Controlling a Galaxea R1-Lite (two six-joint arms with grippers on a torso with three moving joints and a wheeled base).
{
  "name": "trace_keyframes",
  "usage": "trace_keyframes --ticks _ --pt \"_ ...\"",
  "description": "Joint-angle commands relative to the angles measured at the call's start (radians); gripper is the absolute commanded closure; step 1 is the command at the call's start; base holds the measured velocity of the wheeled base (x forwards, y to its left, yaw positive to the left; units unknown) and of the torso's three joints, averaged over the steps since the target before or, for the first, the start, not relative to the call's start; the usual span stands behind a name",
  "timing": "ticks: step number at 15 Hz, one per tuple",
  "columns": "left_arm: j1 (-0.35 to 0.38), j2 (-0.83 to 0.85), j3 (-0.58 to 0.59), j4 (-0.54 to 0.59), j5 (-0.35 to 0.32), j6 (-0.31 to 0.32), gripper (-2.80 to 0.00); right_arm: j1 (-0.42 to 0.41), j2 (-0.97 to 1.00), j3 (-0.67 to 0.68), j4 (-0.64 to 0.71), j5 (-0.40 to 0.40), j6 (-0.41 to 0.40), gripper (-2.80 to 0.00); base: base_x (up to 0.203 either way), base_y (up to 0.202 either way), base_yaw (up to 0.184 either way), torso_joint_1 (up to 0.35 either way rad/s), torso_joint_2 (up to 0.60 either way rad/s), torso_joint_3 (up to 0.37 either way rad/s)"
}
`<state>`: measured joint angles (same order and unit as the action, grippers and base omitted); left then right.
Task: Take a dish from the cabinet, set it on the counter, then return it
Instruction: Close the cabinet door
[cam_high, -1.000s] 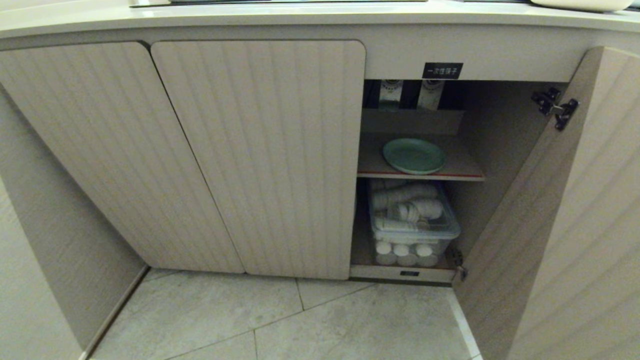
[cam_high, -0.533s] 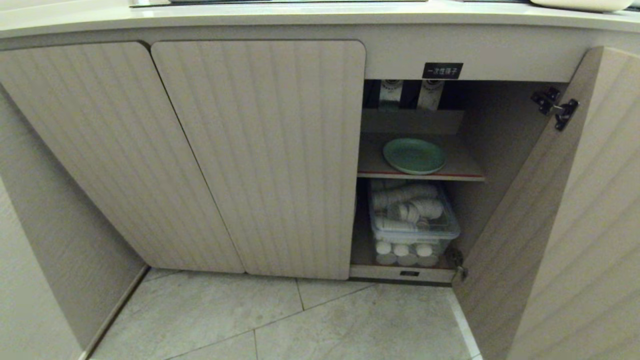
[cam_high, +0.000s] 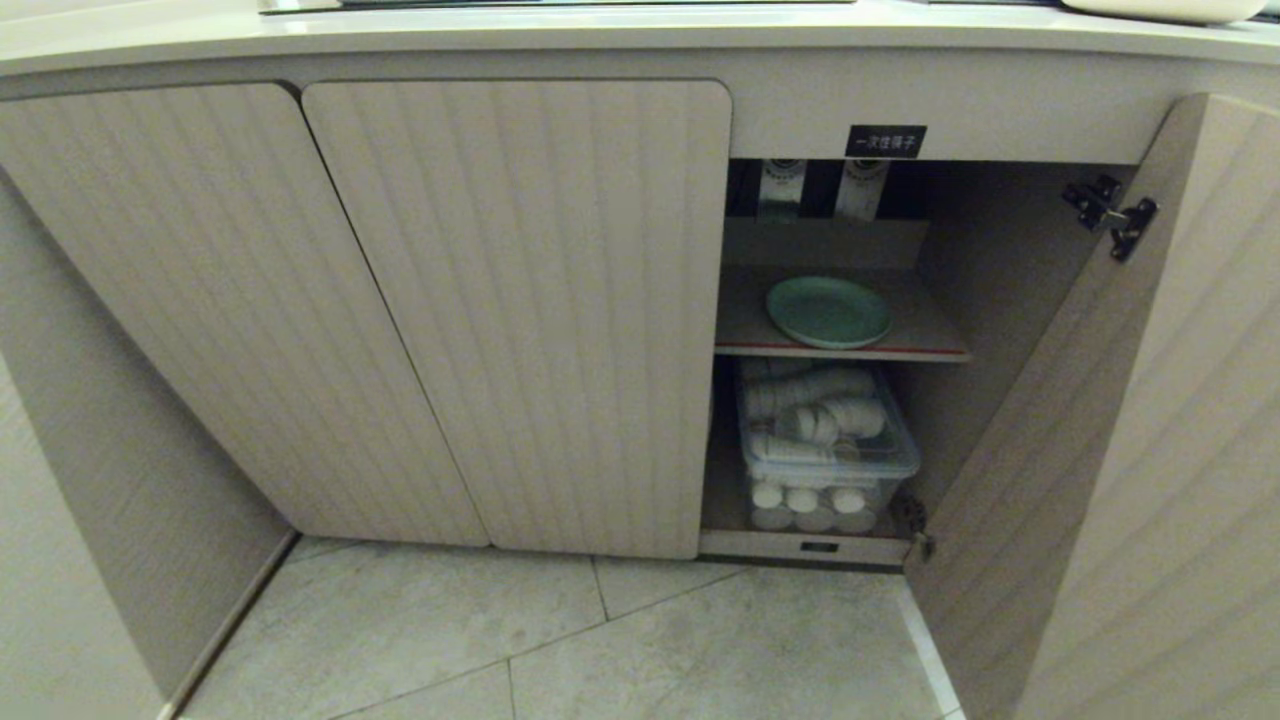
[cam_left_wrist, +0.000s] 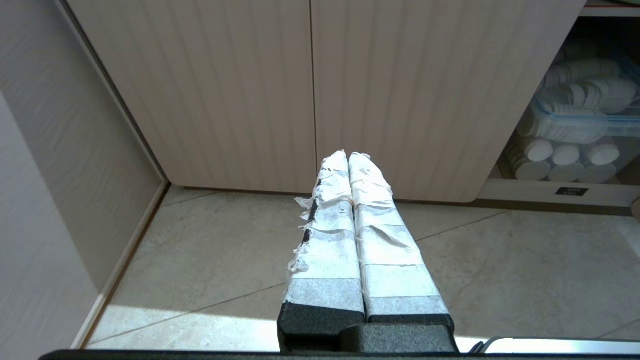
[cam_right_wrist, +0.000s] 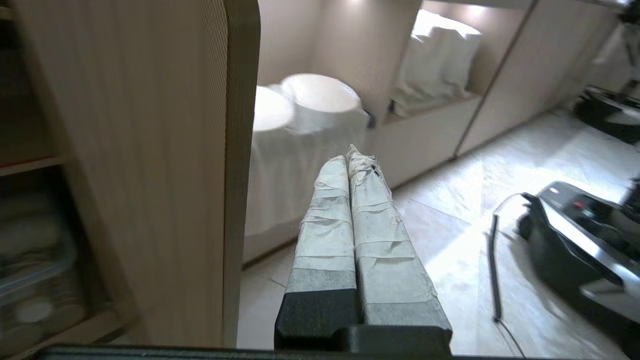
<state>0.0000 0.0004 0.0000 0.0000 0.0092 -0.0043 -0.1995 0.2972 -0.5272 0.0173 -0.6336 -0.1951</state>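
Observation:
The pale green dish (cam_high: 829, 311) lies flat on the red-edged inner shelf (cam_high: 930, 340) of the beige ribbed cabinet (cam_high: 520, 300), whose right door (cam_high: 1130, 450) stands open. The counter (cam_high: 600, 30) runs along the top of the head view. Neither arm shows in the head view. My left gripper (cam_left_wrist: 348, 156) is shut and empty, low over the floor facing the closed doors. My right gripper (cam_right_wrist: 348, 156) is shut and empty too, just beside the open door's edge (cam_right_wrist: 240, 165), pointing past it into the room.
A clear bin (cam_high: 828, 450) of white cups and lids fills the cabinet's lower compartment. A black label (cam_high: 885, 141) sits above the opening. In the right wrist view a black machine (cam_right_wrist: 580, 240) and a cable (cam_right_wrist: 495, 260) lie on the tiled floor.
Nothing has visibly changed in the head view; the dish rests in the same place on the shelf.

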Motion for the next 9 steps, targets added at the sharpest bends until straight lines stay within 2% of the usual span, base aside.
trace_keyframes --ticks 1,3,6,9 --pt "0.0 0.0 0.0 0.0 0.0 0.0 0.0 -0.066 0.059 0.0 -0.008 -0.003 0.005 0.0 0.0 0.0 0.0 0.0 0.0 0.0" --pt "0.0 0.0 0.0 0.0 0.0 0.0 0.0 -0.125 0.107 -0.01 -0.012 0.002 0.035 0.0 0.0 0.0 0.0 0.0 0.0 0.0" --pt "0.0 0.0 0.0 0.0 0.0 0.0 0.0 -0.159 0.223 -0.031 -0.034 0.008 0.098 0.0 0.0 0.0 0.0 0.0 0.0 0.0" --pt "0.0 0.0 0.0 0.0 0.0 0.0 0.0 -0.171 0.299 -0.054 -0.055 0.018 0.114 0.0 0.0 0.0 0.0 0.0 0.0 0.0"
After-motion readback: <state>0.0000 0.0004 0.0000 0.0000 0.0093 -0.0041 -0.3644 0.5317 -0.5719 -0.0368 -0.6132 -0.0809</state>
